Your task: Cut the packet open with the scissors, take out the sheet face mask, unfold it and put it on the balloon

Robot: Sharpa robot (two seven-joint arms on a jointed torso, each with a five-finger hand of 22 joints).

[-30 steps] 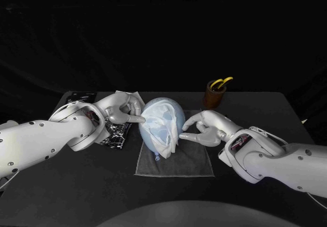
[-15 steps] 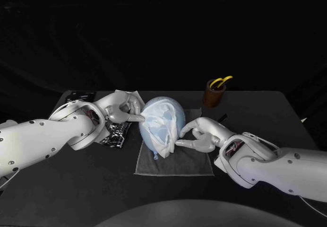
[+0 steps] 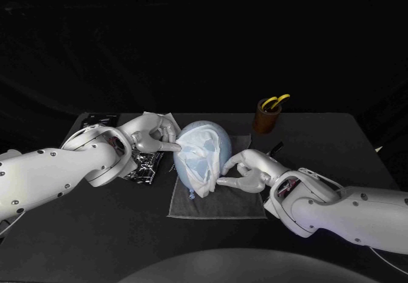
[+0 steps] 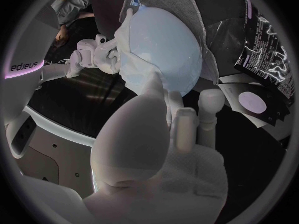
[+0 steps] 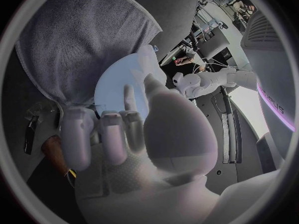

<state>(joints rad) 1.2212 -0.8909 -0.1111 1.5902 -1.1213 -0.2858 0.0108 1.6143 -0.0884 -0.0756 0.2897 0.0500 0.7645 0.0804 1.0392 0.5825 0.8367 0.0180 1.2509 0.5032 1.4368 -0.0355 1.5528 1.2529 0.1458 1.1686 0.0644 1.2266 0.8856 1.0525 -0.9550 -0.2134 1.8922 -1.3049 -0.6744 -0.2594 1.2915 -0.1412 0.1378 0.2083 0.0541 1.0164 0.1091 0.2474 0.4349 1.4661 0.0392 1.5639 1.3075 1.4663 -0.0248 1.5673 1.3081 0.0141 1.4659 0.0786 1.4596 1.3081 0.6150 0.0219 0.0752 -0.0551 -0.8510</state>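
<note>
As the left hand (image 3: 151,140) and right hand (image 3: 244,172) press spread fingers to the balloon (image 3: 190,133), a shove might shed its mask (image 3: 204,156).

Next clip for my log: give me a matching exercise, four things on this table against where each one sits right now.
Things:
1. scissors
2. balloon
3. packet
4. sheet face mask

Places:
A. draped over the balloon
B. standing in the brown cup
C. lying on the grey towel
D. on the black table, beside the grey towel

Pairs: 1-B, 2-C, 3-D, 4-A
</note>
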